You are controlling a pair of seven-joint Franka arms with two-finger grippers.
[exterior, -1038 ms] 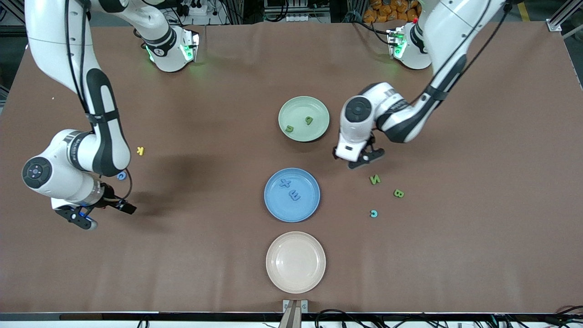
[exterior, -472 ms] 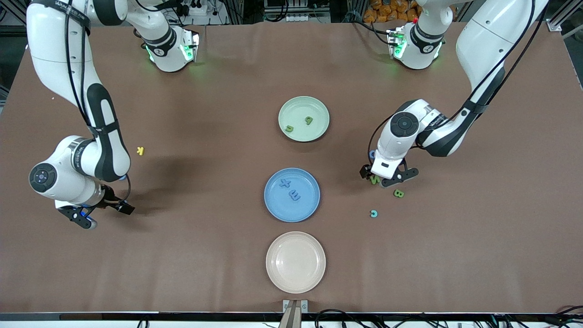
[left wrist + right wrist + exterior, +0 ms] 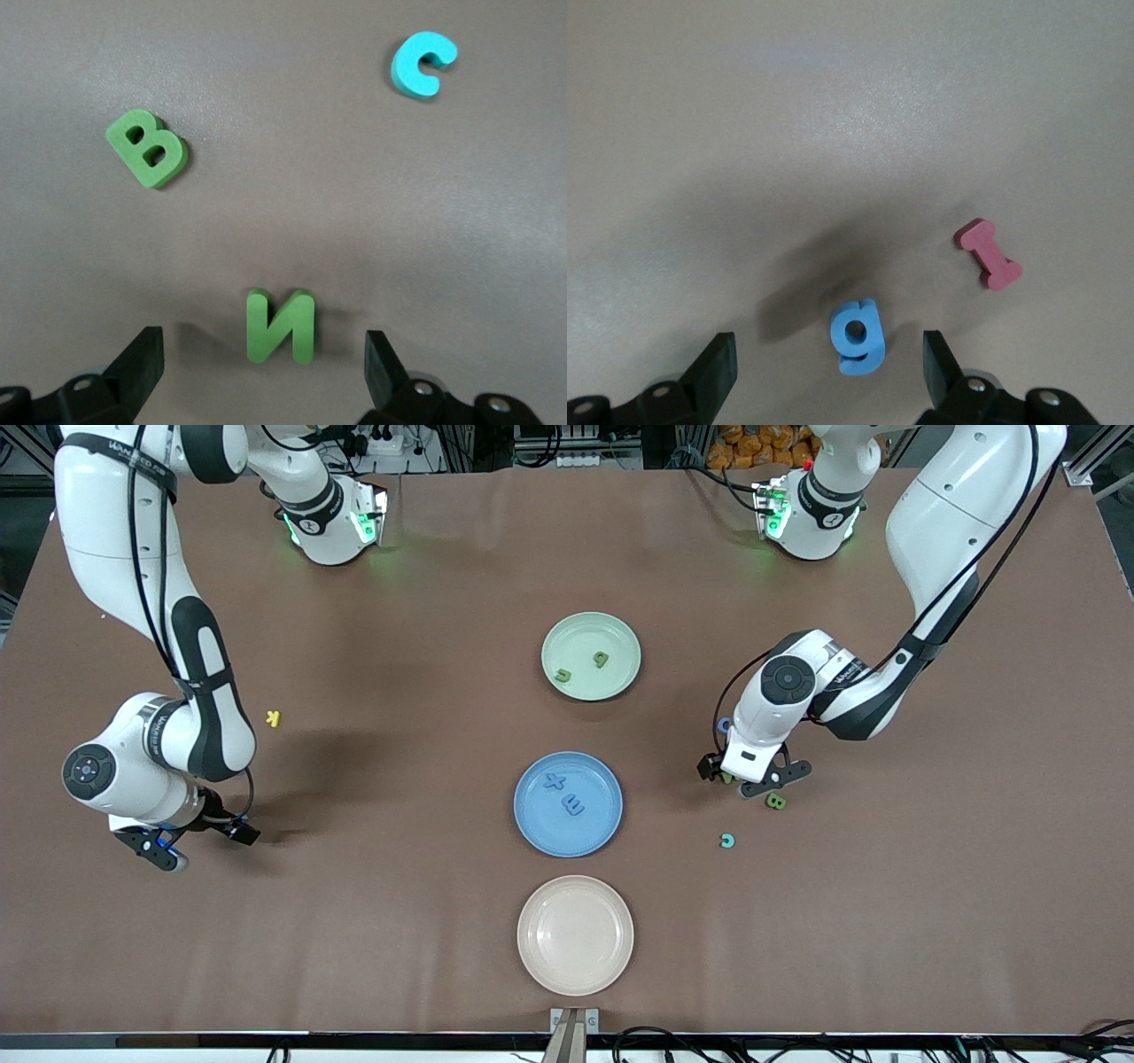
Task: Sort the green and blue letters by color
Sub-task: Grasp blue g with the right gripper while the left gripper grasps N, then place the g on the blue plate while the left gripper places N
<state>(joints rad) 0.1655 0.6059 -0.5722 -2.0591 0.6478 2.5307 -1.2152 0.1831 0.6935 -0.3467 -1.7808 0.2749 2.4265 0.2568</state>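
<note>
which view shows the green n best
The left wrist view: the green N lies fully visible on the table between the open jaws of the left gripper. In the front view it is mostly hidden under that gripper. The right wrist view does not show it.

yellow K [image 3: 274, 718] | red I [image 3: 989, 255] | cyan C [image 3: 727, 840] | beige plate [image 3: 534, 961]

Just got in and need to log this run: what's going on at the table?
Two arms are sorting foam letters by color. The left gripper, open, straddles the green N, with the green B and a light-blue C lying nearby. The right gripper, open, is around a blue g beside a red I. Two blue letters lie in the blue plate, two green ones in the green plate; the beige plate has none.
</note>
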